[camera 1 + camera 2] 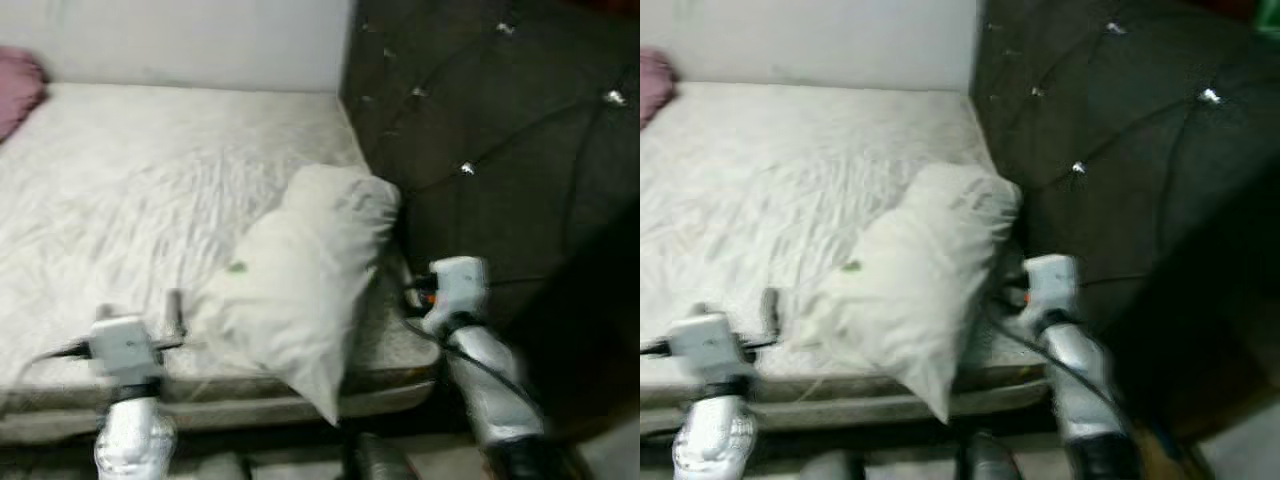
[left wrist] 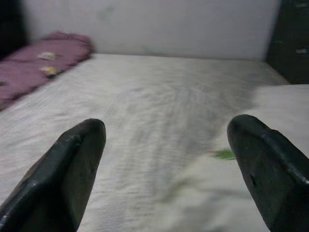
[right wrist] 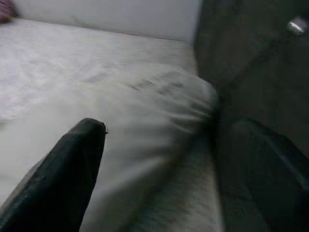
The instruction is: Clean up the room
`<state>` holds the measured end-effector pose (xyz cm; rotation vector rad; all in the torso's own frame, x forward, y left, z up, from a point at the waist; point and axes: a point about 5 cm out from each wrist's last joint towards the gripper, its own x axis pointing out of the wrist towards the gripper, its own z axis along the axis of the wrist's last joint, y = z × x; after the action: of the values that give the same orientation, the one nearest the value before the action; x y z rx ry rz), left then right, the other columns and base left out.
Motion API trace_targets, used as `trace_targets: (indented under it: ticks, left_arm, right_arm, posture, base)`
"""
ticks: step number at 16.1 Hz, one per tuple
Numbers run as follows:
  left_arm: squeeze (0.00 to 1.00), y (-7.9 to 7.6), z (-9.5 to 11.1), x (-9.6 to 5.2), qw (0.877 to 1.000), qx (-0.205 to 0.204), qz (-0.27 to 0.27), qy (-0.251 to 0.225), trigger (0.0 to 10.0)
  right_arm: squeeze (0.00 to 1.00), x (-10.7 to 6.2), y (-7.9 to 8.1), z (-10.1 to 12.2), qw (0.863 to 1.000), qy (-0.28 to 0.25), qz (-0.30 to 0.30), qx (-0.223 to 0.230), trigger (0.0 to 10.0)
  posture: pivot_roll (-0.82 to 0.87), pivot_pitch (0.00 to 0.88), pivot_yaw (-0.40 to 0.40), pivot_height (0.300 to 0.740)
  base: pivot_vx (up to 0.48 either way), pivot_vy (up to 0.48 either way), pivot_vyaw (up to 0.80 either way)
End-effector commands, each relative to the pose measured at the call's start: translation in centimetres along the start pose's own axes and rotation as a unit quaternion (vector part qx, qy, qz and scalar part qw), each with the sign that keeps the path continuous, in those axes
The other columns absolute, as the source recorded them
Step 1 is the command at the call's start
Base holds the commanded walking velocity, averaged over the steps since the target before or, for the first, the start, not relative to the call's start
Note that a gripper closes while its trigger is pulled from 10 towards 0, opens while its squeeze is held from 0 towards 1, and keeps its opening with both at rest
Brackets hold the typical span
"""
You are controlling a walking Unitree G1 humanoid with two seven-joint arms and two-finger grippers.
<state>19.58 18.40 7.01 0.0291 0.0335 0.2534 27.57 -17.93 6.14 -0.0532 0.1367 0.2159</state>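
A white pillow [image 1: 300, 280] lies on the near right corner of the bed [image 1: 130, 180], its lower corner hanging over the mattress edge. A small green speck [image 1: 237, 266] sits on its left side. My left gripper [image 2: 169, 130] is open over the near left edge of the mattress, just left of the pillow, with nothing between its fingers [image 2: 77, 159]. My right gripper [image 3: 174, 128] is open at the pillow's right side, in the gap between pillow and headboard. One of its fingers [image 3: 72, 164] is over the pillow cloth, and I cannot tell if it touches.
A dark tufted headboard [image 1: 500, 130] with shiny buttons rises along the bed's right side. A pink blanket [image 1: 15, 90] is bunched at the far left by the white wall. The wrinkled white sheet stretches wide behind the pillow. The picture is blurred.
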Motion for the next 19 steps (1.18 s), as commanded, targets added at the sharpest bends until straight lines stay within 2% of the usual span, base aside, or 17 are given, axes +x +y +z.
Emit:
trace_targets:
  ticks: [1, 8, 15, 17, 19]
  left_arm:
    - [0.00, 0.9, 0.2, 0.1, 1.000, 0.013, 0.011, -0.005, 10.0]
    - [0.00, 0.6, -0.2, 0.1, 1.000, 0.014, 0.013, 0.008, 10.0]
    - [0.00, 0.9, -0.5, -1.0, 0.999, 0.010, 0.012, 0.032, 10.0]
    - [0.00, 1.0, -0.4, -0.8, 0.999, 0.015, 0.016, 0.028, 10.0]
    - [0.00, 1.1, -0.3, -0.6, 0.999, 0.020, 0.020, 0.026, 10.0]
  right_arm:
    - [0.00, 0.6, 1.0, 0.6, 1.000, -0.011, 0.017, 0.005, 10.0]
    - [0.00, 0.6, 1.3, 0.6, 0.999, -0.007, 0.035, -0.001, 10.0]
    - [0.00, 0.5, 2.3, 0.2, 0.998, 0.002, 0.057, 0.000, 10.0]
    - [0.00, 0.9, 2.6, 0.3, 0.998, 0.000, 0.061, 0.006, 10.0]
    - [0.00, 1.1, 2.1, 0.4, 0.999, 0.000, 0.045, 0.000, 10.0]
  posture:
    - [0.01, 0.000, -0.041, 0.682]
    - [0.02, 0.000, -0.049, 0.682]
    - [0.03, 0.013, -0.053, 0.607]
    - [0.03, 0.009, -0.048, 0.607]
    - [0.03, 0.001, -0.051, 0.607]
  base:
    - [0.428, 0.000, 0.00]
    - [0.058, 0.000, 0.00]
    - [0.000, 0.000, 0.00]
    - [0.000, 0.000, 0.00]
    - [0.000, 0.000, 0.00]
